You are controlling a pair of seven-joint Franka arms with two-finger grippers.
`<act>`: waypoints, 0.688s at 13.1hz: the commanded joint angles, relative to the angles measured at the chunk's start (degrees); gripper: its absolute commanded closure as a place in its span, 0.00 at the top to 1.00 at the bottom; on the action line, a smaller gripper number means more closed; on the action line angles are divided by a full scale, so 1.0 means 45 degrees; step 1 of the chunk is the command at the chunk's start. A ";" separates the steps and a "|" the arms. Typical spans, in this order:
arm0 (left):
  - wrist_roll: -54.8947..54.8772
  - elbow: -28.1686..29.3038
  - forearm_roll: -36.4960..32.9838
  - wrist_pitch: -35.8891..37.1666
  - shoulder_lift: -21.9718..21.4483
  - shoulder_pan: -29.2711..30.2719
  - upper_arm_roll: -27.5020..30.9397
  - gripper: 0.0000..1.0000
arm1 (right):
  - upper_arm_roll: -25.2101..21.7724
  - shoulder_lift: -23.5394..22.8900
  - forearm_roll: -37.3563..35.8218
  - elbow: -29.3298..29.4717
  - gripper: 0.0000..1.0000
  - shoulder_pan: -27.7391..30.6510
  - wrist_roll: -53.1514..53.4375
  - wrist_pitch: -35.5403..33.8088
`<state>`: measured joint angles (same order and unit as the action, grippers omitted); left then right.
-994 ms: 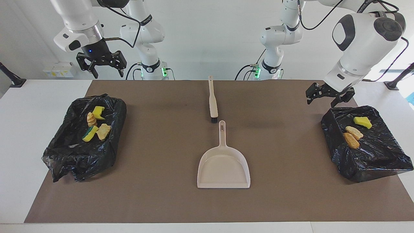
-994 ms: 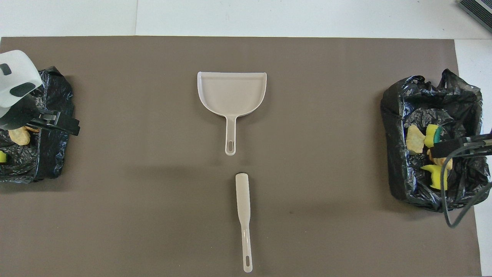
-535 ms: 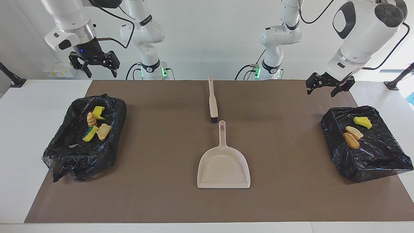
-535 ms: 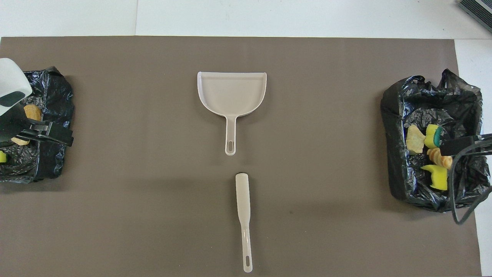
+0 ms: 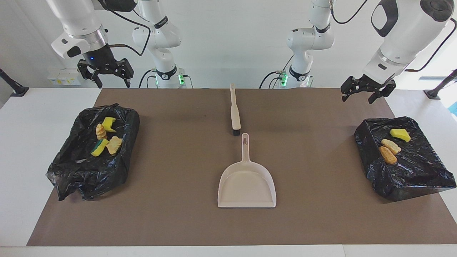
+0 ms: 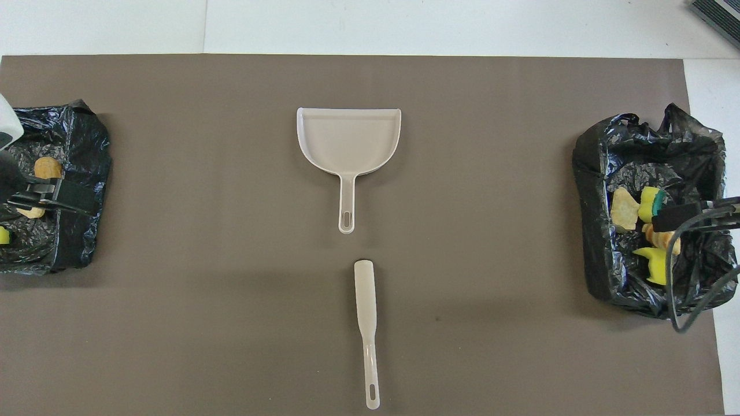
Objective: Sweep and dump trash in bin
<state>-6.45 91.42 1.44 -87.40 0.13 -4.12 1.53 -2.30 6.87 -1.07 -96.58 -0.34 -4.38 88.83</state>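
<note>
- Yellow foam chunks and tan striped bread rolls make up the trash: four pieces lie in the black-lined bin at the right arm's end of the mat, three more pieces in the second bin at the left arm's end.
- Beige dustpan sits mid-mat between the bins, handle toward the robots.
- Brush lies just nearer the robots than the dustpan, bristles close to its handle tip.
- Right gripper hangs high over the mat's edge near its bin, fingers spread wide, holding nothing.
- Left gripper hangs over the mat beside the second bin, likewise spread and empty.
</note>
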 commanded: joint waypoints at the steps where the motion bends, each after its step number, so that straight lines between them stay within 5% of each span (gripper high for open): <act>1: 0.0009 -0.0277 0.0246 -0.0049 0.0030 -0.0257 0.0325 1.00 | 0.0004 0.0074 0.0374 -0.0061 1.00 0.0155 -0.0297 -0.0189; 9: -0.0363 -0.0296 -0.0301 -0.0246 0.0070 -0.0277 0.0325 1.00 | 0.0003 0.0153 0.0179 -0.0413 1.00 0.0135 -0.0316 0.0573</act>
<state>-7.33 90.84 1.21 -88.85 0.17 -4.22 1.96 -2.31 6.80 -0.72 -97.00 -0.35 -4.38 90.30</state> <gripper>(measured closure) 0.000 0.000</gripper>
